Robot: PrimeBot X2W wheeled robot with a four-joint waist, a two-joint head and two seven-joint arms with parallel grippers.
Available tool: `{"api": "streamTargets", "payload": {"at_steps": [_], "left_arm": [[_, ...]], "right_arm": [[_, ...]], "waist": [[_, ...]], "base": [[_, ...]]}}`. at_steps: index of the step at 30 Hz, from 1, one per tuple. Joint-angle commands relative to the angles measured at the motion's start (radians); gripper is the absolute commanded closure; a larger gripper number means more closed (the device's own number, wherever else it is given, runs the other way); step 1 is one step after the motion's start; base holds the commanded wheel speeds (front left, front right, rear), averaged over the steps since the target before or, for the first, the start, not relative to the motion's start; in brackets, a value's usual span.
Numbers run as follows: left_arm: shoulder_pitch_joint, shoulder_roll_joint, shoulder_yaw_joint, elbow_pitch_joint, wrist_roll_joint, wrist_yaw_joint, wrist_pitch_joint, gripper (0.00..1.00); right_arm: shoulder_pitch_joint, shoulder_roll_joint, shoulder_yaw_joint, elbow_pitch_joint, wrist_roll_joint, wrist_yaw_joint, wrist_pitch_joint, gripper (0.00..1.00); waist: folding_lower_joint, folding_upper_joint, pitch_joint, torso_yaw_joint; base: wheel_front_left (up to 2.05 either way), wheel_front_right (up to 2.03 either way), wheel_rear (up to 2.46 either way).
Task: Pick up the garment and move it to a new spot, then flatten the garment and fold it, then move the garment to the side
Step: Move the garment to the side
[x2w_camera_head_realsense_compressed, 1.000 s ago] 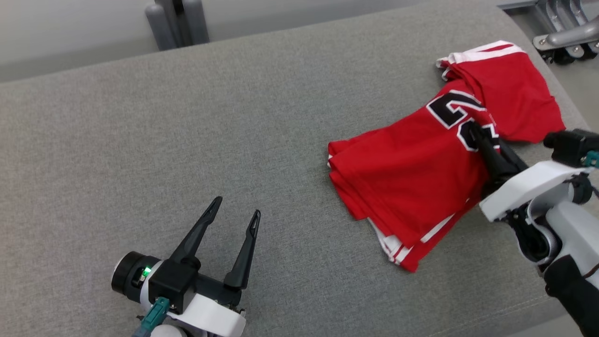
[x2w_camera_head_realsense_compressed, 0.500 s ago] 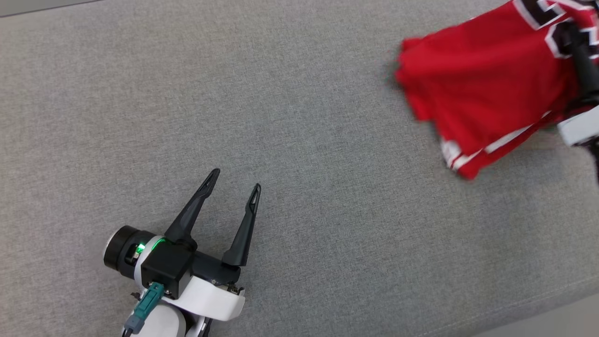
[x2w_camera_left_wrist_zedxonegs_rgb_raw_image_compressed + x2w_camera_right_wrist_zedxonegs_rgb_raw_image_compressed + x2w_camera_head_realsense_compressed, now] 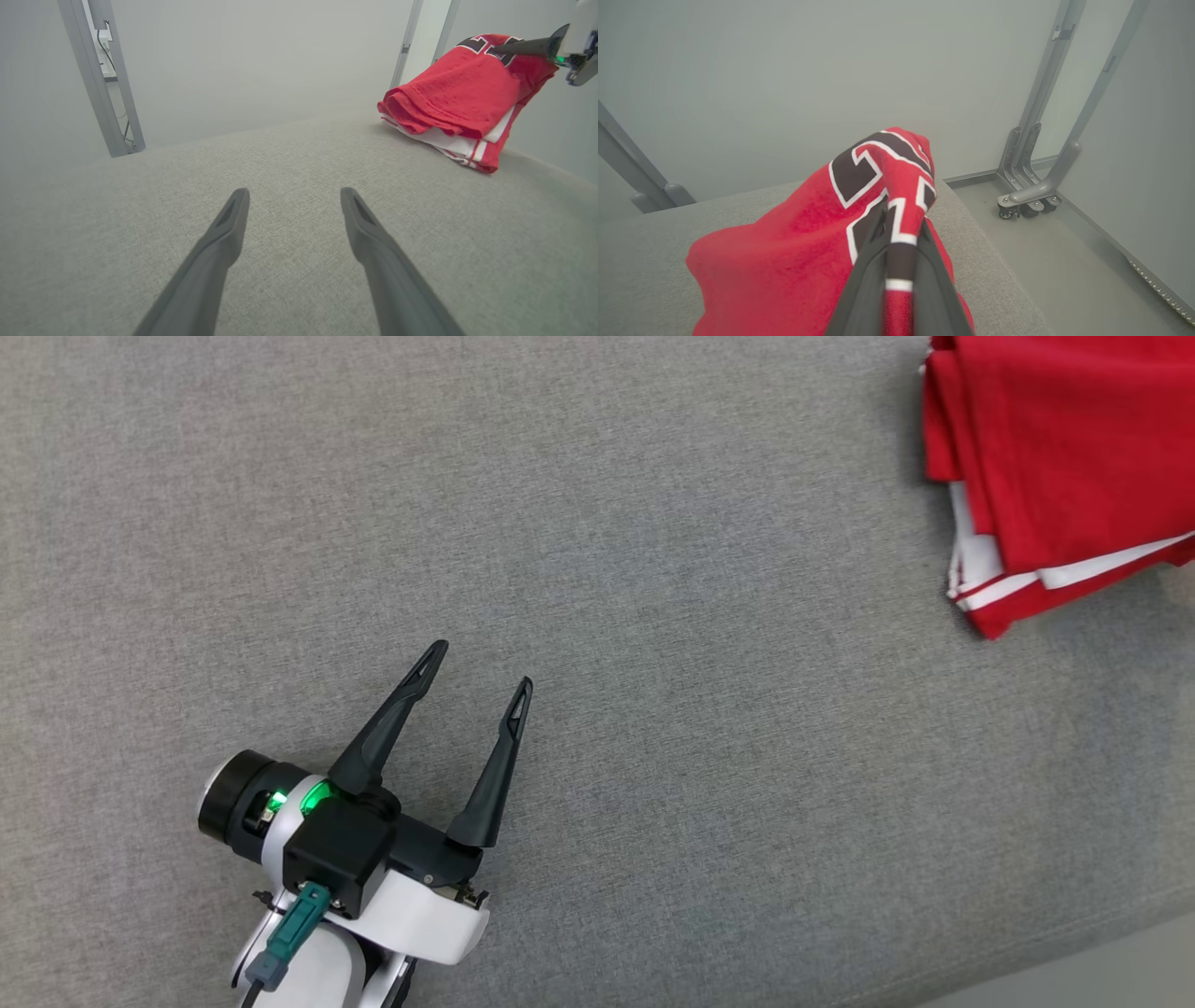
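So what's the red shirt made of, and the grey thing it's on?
The shirt looks like soft, matte knit cloth, maybe sporty mesh: it folds and droops, and tiny dots like holes speckle it in the left wrist view. The grey thing looks like matte woven upholstery fabric: a fine speckled weave shows, and its edge rounds off like padding.
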Motion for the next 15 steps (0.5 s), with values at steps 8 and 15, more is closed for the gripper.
{"api": "streamTargets", "payload": {"at_steps": [8, 15], "left_arm": [[-0.019, 0.027, -0.004, -0.015, 0.014, -0.001, 0.014, 0.00], [-0.027, 0.023, -0.012, -0.002, 0.004, 0.006, 0.005, 0.00]], "right_arm": [[-0.121, 0.036, 0.016, 0.264, -0.132, 0.000, -0.048, 0.85], [-0.229, 0.054, -0.018, 0.393, -0.318, 0.000, -0.075, 0.00]], "waist": [[0.0000, 0.0000, 0.014, 0.021], [0.0000, 0.0000, 0.014, 0.032]], "base": [[0.00, 0.00, 0.00], [0.00, 0.00, 0.00]]}}
